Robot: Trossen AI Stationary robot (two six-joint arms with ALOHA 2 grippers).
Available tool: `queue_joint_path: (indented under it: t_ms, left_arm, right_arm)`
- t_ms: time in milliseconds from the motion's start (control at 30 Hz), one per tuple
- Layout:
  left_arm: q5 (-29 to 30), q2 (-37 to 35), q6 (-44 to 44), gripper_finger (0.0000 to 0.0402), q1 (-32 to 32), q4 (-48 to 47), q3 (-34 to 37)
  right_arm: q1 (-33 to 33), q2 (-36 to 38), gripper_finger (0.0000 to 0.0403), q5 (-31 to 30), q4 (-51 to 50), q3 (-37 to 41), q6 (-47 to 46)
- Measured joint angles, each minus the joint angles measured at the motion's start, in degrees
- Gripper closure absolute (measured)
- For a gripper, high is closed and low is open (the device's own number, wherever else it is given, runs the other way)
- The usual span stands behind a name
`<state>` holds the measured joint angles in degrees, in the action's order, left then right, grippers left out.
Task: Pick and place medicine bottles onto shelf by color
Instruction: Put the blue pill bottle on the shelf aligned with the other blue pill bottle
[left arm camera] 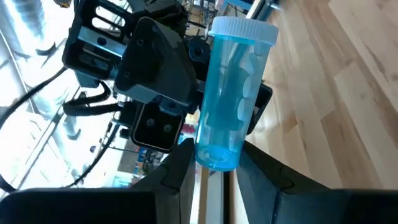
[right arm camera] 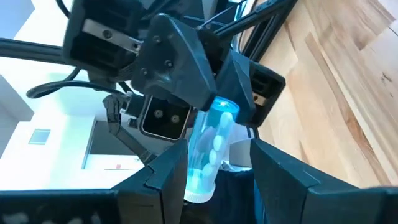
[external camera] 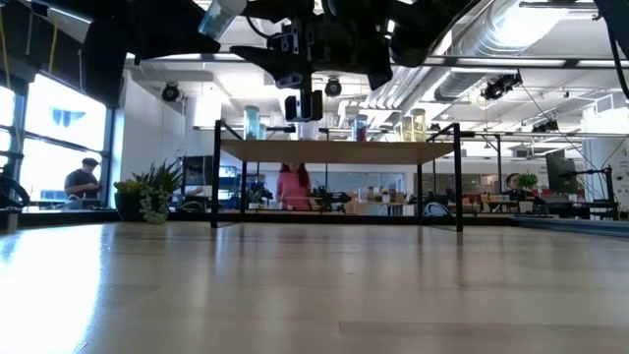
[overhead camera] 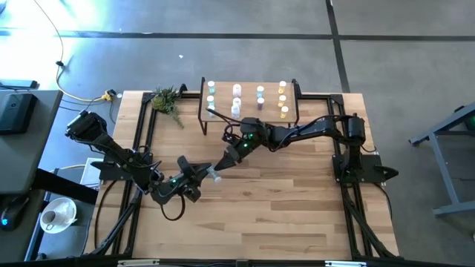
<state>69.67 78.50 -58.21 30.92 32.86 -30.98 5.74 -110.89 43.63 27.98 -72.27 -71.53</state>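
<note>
Low light-wood shelf on black legs (overhead camera: pixel 249 100), far centre of table, carries four rows of small white-capped bottles (overhead camera: pixel 260 95). Mid-table, left gripper (left arm camera: pixel 208 171) is clamped on base of clear light-blue bottle (left arm camera: pixel 231 106), white pills inside. Right gripper (right arm camera: pixel 211 171) spread round its cap end, fingers apart. Pills visible only in wrist views.

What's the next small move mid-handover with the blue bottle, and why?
Probably shut the right claw on the light blue bottle before the left lets go. The left claw grips the bottle's base; the right's fingers straddle its capped end, open, not pinching. Both meet above the table, so an early release would drop it.
</note>
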Motion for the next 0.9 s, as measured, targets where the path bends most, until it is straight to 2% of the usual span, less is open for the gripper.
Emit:
queue_joint_path:
  t_ms: [333,533,667,900]
  left_arm:
    - [-0.28,0.0,9.07,0.0312,0.0,-0.02,0.0]
    - [-5.76,0.0,16.32,0.0312,0.0,0.0,0.0]
    - [-7.34,0.0,21.68,0.0312,-0.17,0.0,0.0]
    - [-7.39,0.0,29.07,0.0312,-0.17,0.02,0.0]
  right_arm:
    - [2.24,0.0,0.0238,0.25,0.69,0.0,2.43]
    - [4.7,0.0,0.0238,-0.46,1.88,0.0,6.41]
    - [5.68,0.0,0.0238,-0.46,3.36,0.0,10.5]
    - [7.4,0.0,0.0238,3.75,8.06,0.0,18.02]
